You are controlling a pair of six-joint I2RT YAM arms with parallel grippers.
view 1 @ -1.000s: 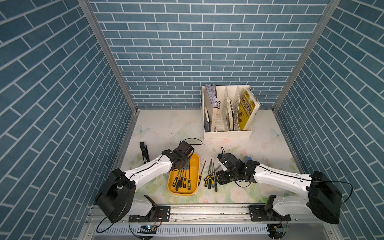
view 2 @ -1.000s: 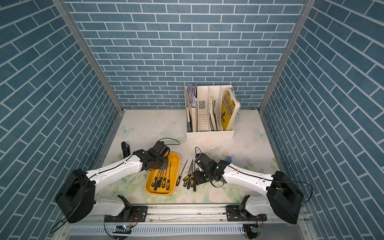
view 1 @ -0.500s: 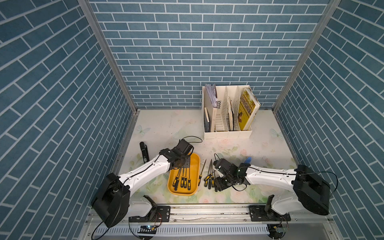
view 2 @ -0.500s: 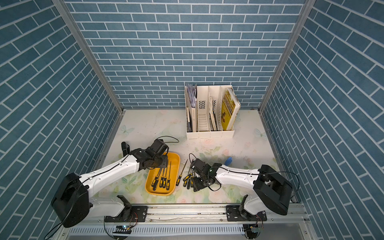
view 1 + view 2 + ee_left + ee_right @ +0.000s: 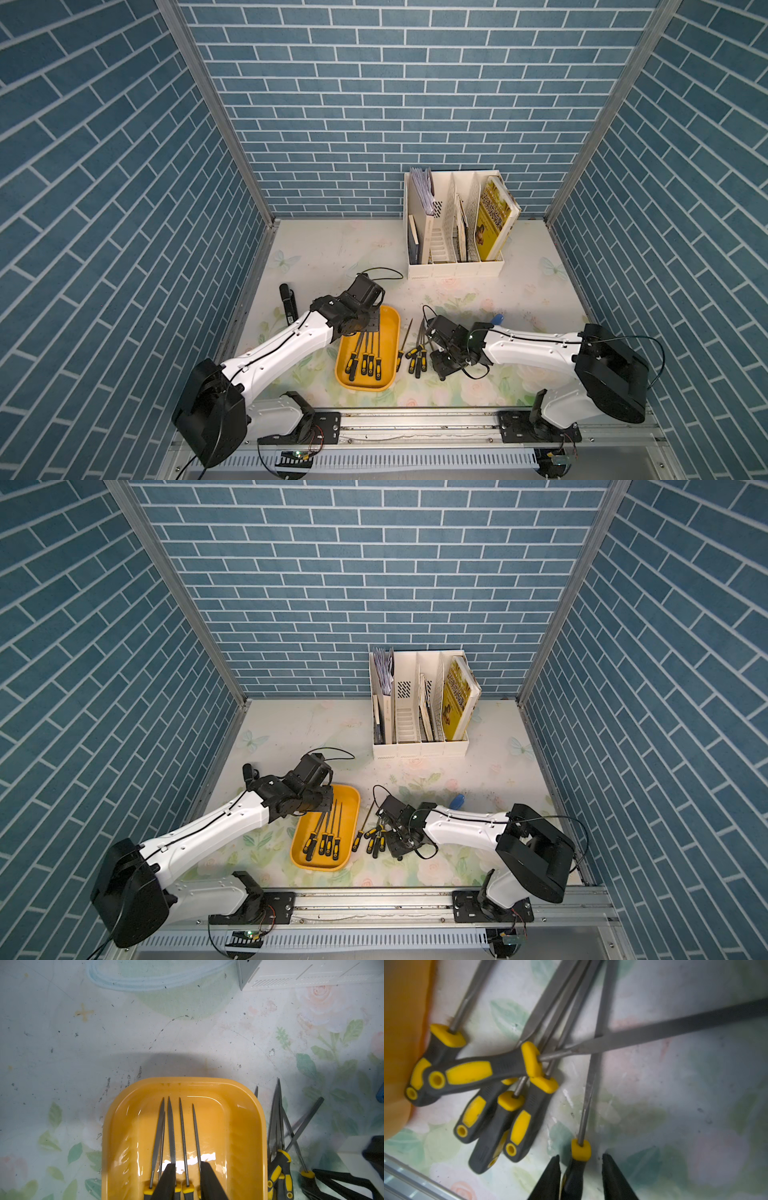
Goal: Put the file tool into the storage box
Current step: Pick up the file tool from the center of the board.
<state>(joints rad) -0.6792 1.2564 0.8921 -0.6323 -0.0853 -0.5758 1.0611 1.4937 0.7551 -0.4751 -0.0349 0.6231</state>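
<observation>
Right wrist view: the right gripper is low over the desk, jaws partly open and set either side of the black handle of one file tool. A gap shows beside the handle, so I judge the grip not yet made. Just beside it lies a heap of loose files with handles overlapping and blades crossed. One handle lies against, or almost against, the orange wall of the storage box; which of the two cannot be told.

In both top views this heap sits at lower centre of the frame, immediately right of the storage box.

Left wrist view: the left gripper hangs over the box, jaws a little apart. The stored files lie below it, side by side, tips toward the far rim. One shaft runs between the jaws, but no clamp on it is visible, and the gripper appears to hold nothing.

Farther back, at upper right of the desk, the white desk organiser with books stands well apart and plays no part.

Assessment: the task is partly done. About five files are in the box and about six are outside it, counting the one between the right jaws. Closing on that one, lifting it and carrying it to the box are all outstanding, as are the rest of the heap.
</observation>
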